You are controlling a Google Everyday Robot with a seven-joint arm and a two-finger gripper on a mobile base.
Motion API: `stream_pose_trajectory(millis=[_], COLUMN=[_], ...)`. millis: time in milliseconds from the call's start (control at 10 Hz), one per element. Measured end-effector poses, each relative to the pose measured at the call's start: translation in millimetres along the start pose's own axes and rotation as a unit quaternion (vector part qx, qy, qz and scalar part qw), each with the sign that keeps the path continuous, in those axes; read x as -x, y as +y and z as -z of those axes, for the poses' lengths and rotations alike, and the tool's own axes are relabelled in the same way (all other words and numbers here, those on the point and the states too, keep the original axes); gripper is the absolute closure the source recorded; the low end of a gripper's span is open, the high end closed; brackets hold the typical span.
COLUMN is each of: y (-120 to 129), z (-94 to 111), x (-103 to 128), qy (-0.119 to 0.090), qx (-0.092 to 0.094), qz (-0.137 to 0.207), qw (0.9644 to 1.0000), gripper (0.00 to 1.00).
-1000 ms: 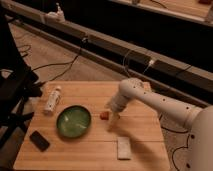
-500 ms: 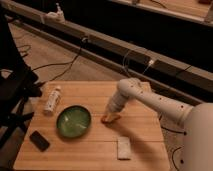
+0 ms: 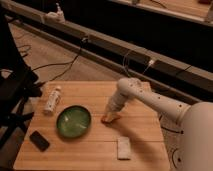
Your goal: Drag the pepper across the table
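The pepper point(image 3: 106, 119) is a small orange-red shape lying on the light wooden table point(image 3: 145, 147), just right of the green bowl point(image 3: 73, 121). My gripper point(image 3: 112, 114) reaches down from the white arm at the right and sits right over the pepper's middle, touching or nearly touching it. Most of the pepper is hidden under the gripper.
A white bottle point(image 3: 52, 100) lies at the table's left. A black phone-like object point(image 3: 39, 140) lies at the front left corner. A white rectangular item point(image 3: 123, 148) lies near the front edge. A black chair stands left of the table. Cables run on the floor behind.
The gripper has lowered onto the pepper and shifted slightly left and toward the front; the pepper sits a little closer to the bowl's lower right.
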Motion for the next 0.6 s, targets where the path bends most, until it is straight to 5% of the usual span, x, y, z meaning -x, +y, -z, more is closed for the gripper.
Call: stream_pose_trajectory(millis=[600], y=[-11], z=[28], x=[-55], qy=[0.039], qx=[-0.027], qz=[-0.043], qw=[0.9980], gripper=[1.00])
